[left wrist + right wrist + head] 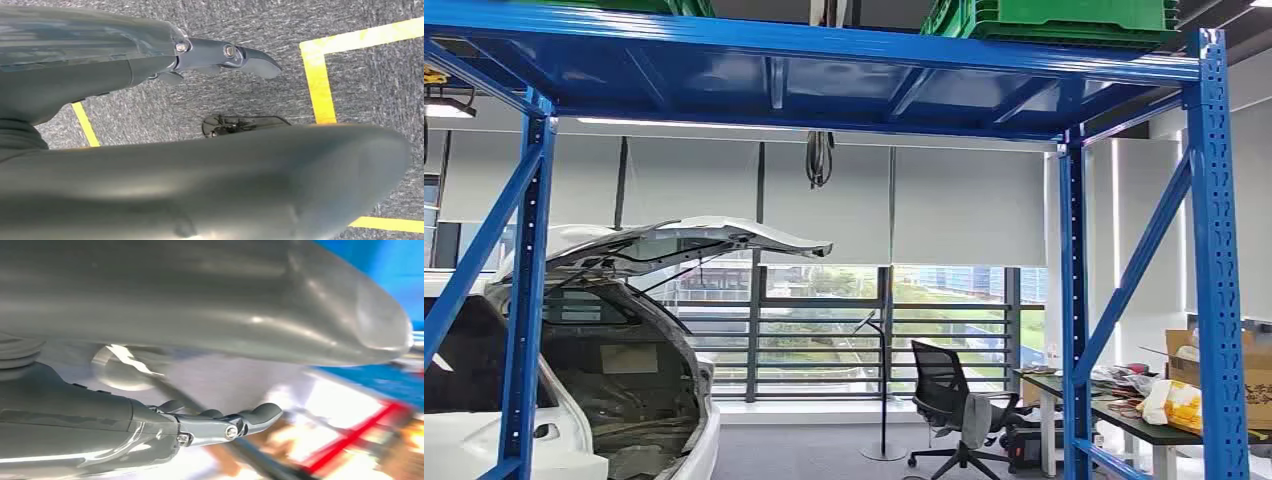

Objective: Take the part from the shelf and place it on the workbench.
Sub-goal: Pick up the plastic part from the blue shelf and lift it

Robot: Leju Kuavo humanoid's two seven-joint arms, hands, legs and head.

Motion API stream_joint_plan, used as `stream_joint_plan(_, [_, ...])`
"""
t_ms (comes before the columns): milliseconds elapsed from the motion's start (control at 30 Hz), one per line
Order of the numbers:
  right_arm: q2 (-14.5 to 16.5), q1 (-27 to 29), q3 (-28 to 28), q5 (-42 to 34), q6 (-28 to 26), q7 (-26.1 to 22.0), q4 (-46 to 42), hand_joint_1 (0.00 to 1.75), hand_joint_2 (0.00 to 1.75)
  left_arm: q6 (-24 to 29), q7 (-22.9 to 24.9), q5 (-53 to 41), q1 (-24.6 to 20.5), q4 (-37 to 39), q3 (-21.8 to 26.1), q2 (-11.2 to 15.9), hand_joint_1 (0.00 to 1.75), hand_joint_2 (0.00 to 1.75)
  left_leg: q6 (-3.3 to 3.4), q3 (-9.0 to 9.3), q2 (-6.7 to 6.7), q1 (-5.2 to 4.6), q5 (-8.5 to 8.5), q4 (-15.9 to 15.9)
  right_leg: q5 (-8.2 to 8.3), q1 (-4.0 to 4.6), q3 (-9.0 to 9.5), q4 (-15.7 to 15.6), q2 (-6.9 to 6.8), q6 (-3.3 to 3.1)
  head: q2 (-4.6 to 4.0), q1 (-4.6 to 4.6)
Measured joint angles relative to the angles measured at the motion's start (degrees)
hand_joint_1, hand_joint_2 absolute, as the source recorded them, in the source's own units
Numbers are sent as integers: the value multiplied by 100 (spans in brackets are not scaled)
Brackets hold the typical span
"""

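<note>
Hanging low over grey carpet, the left hand [210, 165] has its fingers [225, 52] stretched out with nothing between them and the thick thumb, so it is holding nothing. The right hand [210, 390] looks the same: its fingers [235, 425] reach forward, apart from the thumb and empty, against a blurred backdrop of blue, white and red. Yellow floor tape [320, 80] runs across the carpet under the left hand.

Further out, the head view looks up through a blue shelf [824, 70], its top deck spanning the upper part of the frame, with green crates [1064, 20] on it at upper right. I cannot tell where the part is; nothing on the shelf reads clearly as it. A cluttered desk [1124, 415] sits at lower right, a white car [574, 400] with its hatch raised at lower left.

The likely risk is reaching blind: with the camera aimed high and both arms out of its sight, a hand could strike an upright or miss the part.
</note>
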Motion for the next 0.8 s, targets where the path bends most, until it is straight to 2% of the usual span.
stream_joint_plan(567, [-493,-852,1652,565,-299,283,-2543,0,0,-95,-219,-1071,-161,197,1056,-185,0,0,0,-2,-2,0,0,1,0,0,-4,1,-1,0,0,1])
stream_joint_plan(800, [-651,-1044,2159,769,-394,407,-3269,0,0,-173,-297,-1492,-208,265,1395,-242,0,0,0,-4,-4,-6,0,5,2,-3,-5,-1,-2,3,0,1])
